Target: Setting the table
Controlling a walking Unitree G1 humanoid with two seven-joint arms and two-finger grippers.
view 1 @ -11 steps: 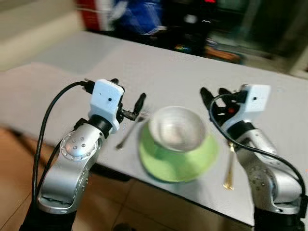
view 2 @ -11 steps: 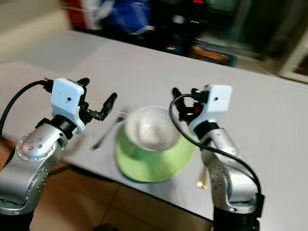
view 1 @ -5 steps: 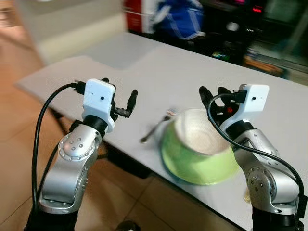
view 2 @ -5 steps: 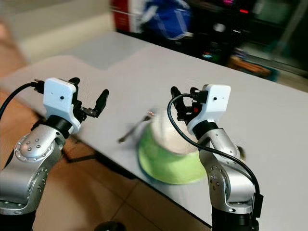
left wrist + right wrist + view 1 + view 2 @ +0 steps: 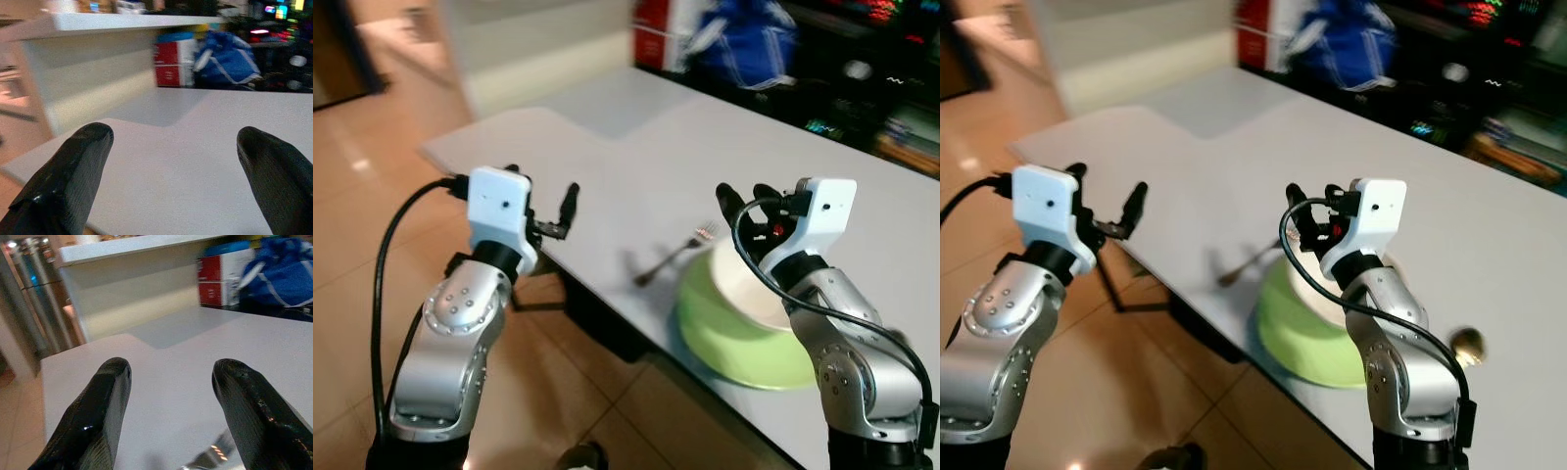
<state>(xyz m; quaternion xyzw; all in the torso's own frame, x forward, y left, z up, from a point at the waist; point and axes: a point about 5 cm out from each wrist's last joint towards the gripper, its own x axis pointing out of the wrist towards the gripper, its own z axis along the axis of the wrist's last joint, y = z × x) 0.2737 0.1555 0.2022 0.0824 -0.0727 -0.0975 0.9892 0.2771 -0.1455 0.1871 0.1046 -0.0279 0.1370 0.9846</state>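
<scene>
Tool status first: your left tool [image 5: 540,201] is hanging up in the air just off the desk's near corner with its two black fingers spread wide, nothing between them. Your right tool [image 5: 741,200] is the same deal, fingers parted and empty, held up over the far rim of the bowl [image 5: 746,290]. In the wrist views you can see the rounded, matte black fingertips [image 5: 80,161] of the left one and the glossier fingertips [image 5: 106,396] of the right, each pair well apart.

The desk [image 5: 636,157] is a smooth pale grey slab with a stepped corner. On it, close to the near edge, you've got a round lime-green plate [image 5: 734,343] with a pale bowl sitting inside it; the whole thing is blurry so I can't call the bowl's material. Just beside the plate on your left lies a thin metal fork [image 5: 672,258], tines pointing away from you, casting a dark shadow. On the other side of the plate, a gold-coloured spoon [image 5: 1469,344] peeks out past the right arm.

Floor [image 5: 372,215] is shiny tan tile. At the back there's a blue bag [image 5: 1347,44] and a red box [image 5: 1258,39].
</scene>
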